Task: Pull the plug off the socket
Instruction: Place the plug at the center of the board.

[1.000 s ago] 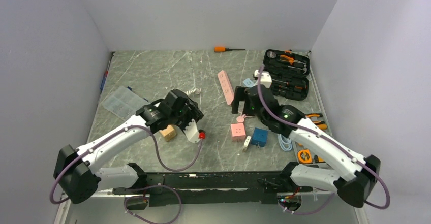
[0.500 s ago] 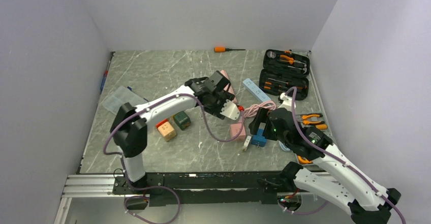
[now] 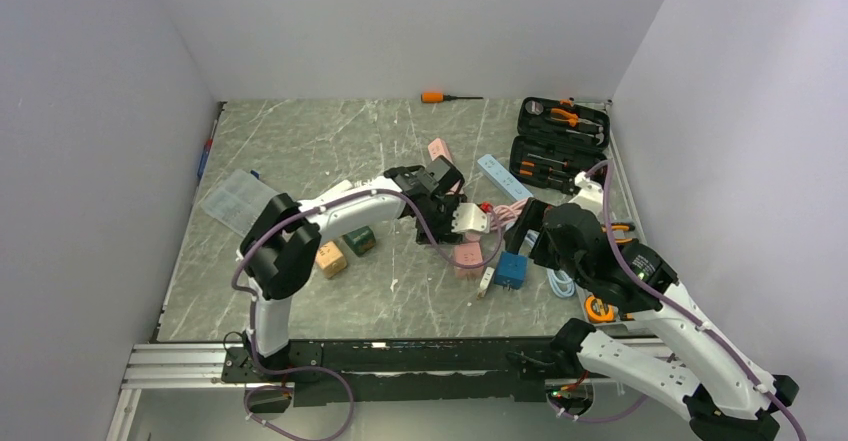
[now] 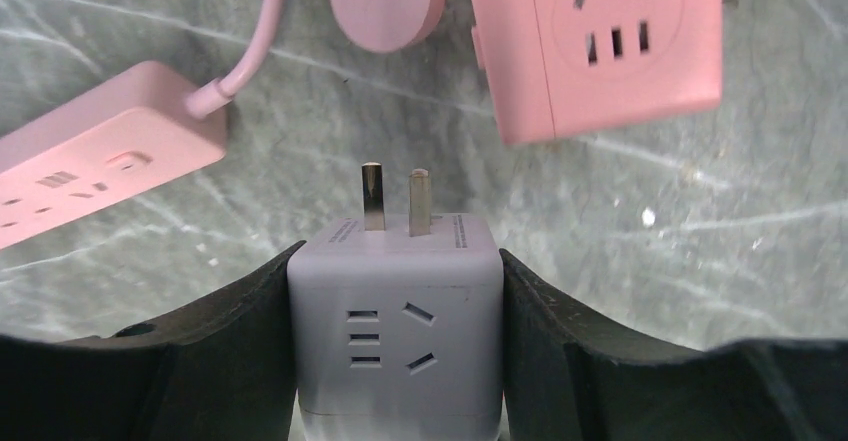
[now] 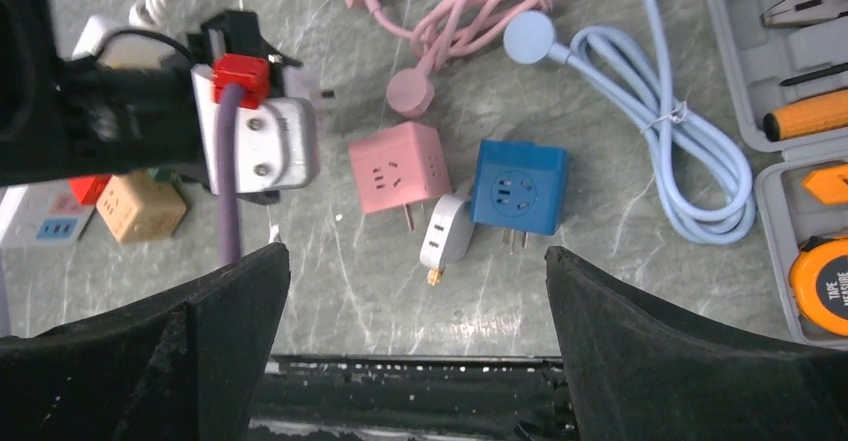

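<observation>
- Plug (image 4: 395, 331): grey cube clamped between the fingers of the left gripper (image 4: 395, 291). Both prongs (image 4: 372, 196) are bare and sit in no socket. Judged: the pull itself is done; what remains is setting down or clearing away.
- Risk 1: the hold is on two smooth side faces only. A fast swing or a knock could twist the plug or let it slide out.
- Risk 2: the prongs lead, pointing toward the table (image 4: 700, 211), with the pink cube (image 4: 600, 41) and pink strip (image 4: 100, 151) just ahead. Lowering without levelling could jab them into either one or scrape the stone.
- Risk 3: the left arm's purple cable (image 5: 228, 161) hangs in a loop near the pink cube. Judged: a retreat could snag it and drag loose items.
- Risk 4: the arms are near each other over mid-table. The right wrist view shows the left gripper beside its own left finger, so a sideways move by either could bring contact.
- Left arm pose: reaching out to the right across the table centre, wrist pitched down, gripper above the clutter.
- Right arm pose: elbow high, wrist tilted well off straight down. The right gripper (image 5: 415, 261) has its jaws spread wide with nothing in them, above the pink cube, blue cube (image 5: 518, 186) and white adapter (image 5: 445, 233).
- Which socket the plug belonged to: cannot tell.
</observation>
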